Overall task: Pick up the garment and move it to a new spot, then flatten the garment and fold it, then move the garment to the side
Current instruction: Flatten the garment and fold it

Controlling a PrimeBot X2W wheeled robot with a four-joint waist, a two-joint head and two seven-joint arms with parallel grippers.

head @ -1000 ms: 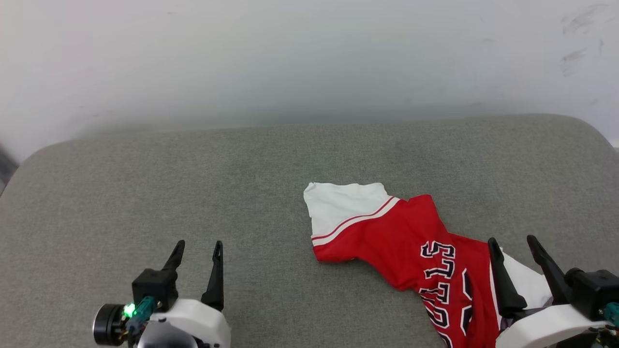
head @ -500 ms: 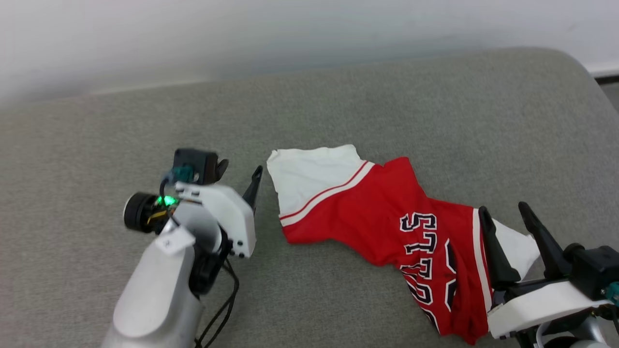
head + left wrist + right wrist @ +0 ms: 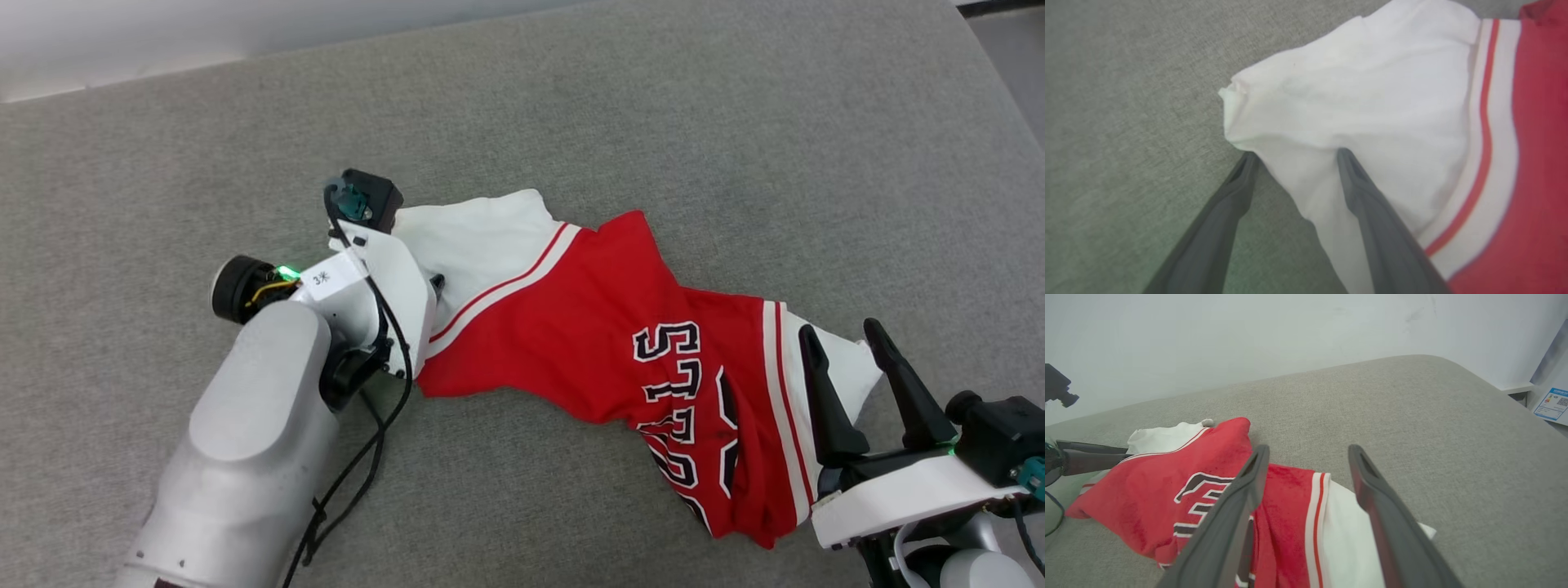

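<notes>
left end effector (image 3: 1295, 155) spread astride garment (image 3: 588, 327) edge | right end effector (image 3: 1308, 451) spread | grey cushion (image 3: 653, 98) | white wall (image 3: 1208, 343)

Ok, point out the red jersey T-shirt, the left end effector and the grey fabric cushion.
Red jersey T-shirt (image 3: 571, 327): head view, red body panel.
Left end effector (image 3: 1296, 155): left wrist view, between fingertips.
Grey fabric cushion (image 3: 735, 122): head view, bare far area.

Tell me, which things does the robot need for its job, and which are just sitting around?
For the job:
- shirt
- left gripper, open at the white sleeve
- right gripper, open by the other sleeve

Just there:
- grey cushion under the shirt
- wall
- label off to the side
</notes>
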